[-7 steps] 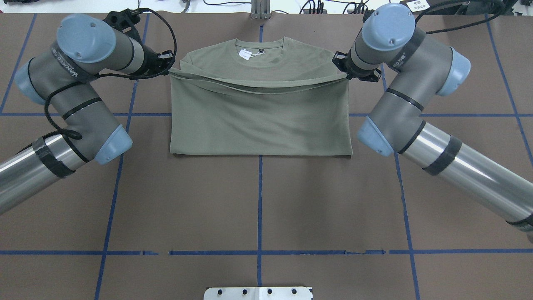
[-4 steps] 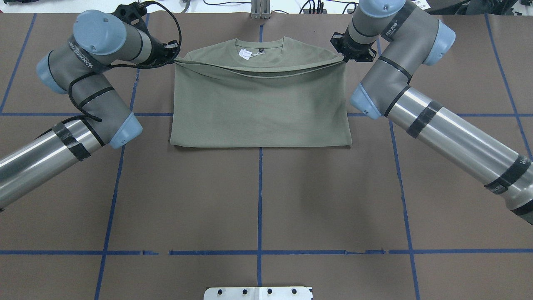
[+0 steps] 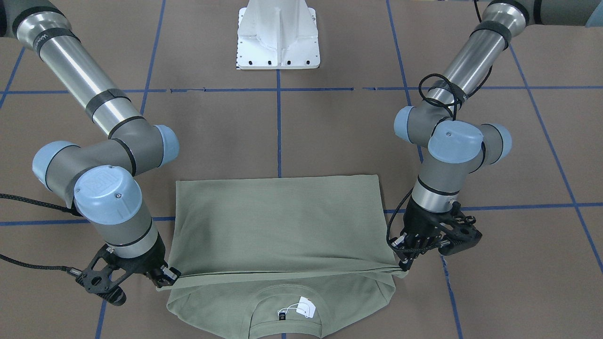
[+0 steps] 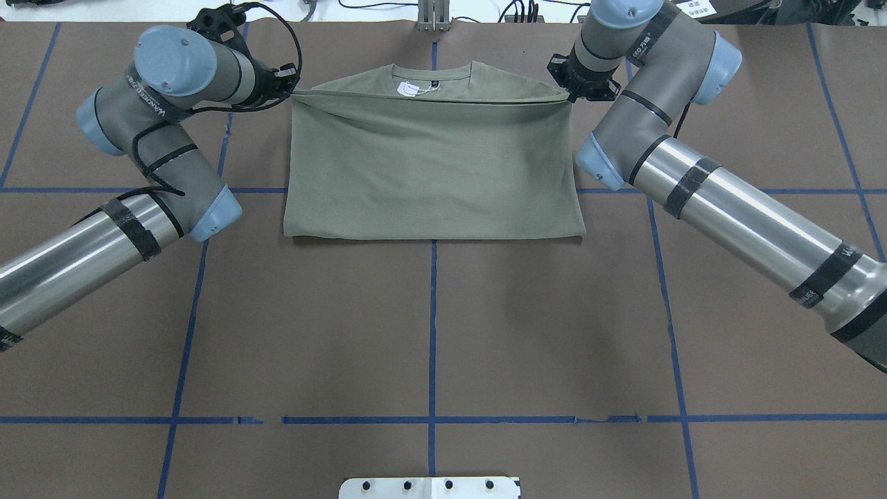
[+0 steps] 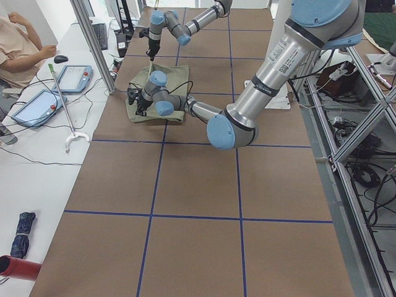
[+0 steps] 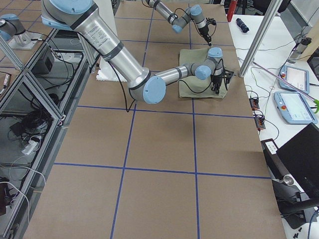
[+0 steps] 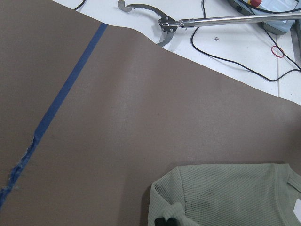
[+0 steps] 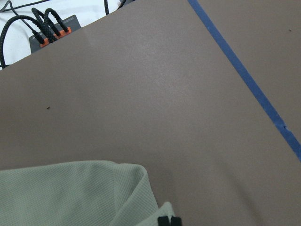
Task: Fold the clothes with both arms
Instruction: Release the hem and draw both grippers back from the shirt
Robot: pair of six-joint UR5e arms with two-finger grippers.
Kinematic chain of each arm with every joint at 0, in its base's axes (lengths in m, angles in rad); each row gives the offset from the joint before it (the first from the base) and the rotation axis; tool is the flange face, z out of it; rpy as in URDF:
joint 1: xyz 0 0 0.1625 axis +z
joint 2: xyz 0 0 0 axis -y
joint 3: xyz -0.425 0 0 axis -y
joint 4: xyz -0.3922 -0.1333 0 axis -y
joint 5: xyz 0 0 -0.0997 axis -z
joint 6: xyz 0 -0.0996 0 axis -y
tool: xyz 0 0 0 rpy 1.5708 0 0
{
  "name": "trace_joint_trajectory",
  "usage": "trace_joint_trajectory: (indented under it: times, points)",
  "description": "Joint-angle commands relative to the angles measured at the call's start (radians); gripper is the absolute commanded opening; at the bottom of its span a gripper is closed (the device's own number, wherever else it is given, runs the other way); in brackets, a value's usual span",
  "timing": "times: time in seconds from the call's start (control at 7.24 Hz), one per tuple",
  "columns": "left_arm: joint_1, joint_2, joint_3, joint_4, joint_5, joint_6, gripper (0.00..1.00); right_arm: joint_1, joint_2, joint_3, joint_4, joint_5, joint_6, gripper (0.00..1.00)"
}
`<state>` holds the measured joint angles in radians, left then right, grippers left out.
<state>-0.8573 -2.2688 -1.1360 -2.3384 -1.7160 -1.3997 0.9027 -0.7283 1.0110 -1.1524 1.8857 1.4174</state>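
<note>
The pale sage-green shirt lies on the brown table, folded in half, with its collar and white hang tag at the far side. My left gripper is shut on the left corner of the upper layer's edge. My right gripper is shut on the right corner. The edge is stretched taut between them, just short of the collar. In the front-facing view the shirt shows with the left gripper, the right gripper and the tag. Both wrist views show a shirt corner.
The white pedestal base stands at the near side. Blue tape lines cross the brown table. Beyond the far edge lie cables and a grabber tool. An operator sits at a side desk with tablets.
Both grippers have carried the shirt's upper edge farther toward the collar, from mid-chest to just below the neckline. The fold line at the near side has shifted farther away too.
</note>
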Motion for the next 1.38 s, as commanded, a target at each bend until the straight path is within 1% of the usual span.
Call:
trace_joint_trajectory:
  times: [0.0, 0.14, 0.28, 0.41, 0.55, 0.69, 0.83, 0.97, 1.11, 1.24]
  points:
    - [0.001, -0.005, 0.016, -0.019, 0.006, 0.001, 0.0, -0.002, 0.004, -0.009, 0.017, 0.001, 0.0, 0.0]
    - [0.001, -0.006, 0.016, -0.019, 0.004, 0.001, 0.32, -0.002, 0.001, -0.005, 0.019, 0.004, 0.003, 0.49]
    - [0.001, -0.008, 0.016, -0.019, 0.003, 0.001, 0.35, -0.002, -0.003, 0.007, 0.019, 0.004, 0.008, 0.93]
    - [0.0, -0.006, 0.016, -0.025, 0.001, 0.001, 0.36, -0.002, -0.041, 0.09, 0.017, 0.004, 0.018, 0.99]
    - [-0.003, -0.003, 0.007, -0.056, -0.002, 0.002, 0.36, -0.017, -0.095, 0.2, 0.004, 0.021, 0.049, 0.99]
    - [-0.005, 0.005, -0.011, -0.061, -0.004, -0.002, 0.37, -0.051, -0.209, 0.335, 0.0, 0.041, 0.052, 0.98]
    - [-0.005, 0.011, -0.025, -0.061, -0.004, -0.004, 0.38, -0.089, -0.277, 0.435, -0.003, 0.042, 0.058, 0.98]
    - [-0.005, 0.017, -0.025, -0.062, -0.004, -0.004, 0.39, -0.123, -0.311, 0.477, -0.007, 0.041, 0.096, 0.97]
    - [-0.005, 0.024, -0.025, -0.062, -0.002, -0.002, 0.39, -0.131, -0.338, 0.495, -0.006, 0.042, 0.141, 0.97]
    - [-0.003, 0.025, -0.025, -0.062, -0.002, -0.002, 0.39, -0.157, -0.405, 0.562, 0.003, 0.03, 0.225, 0.97]
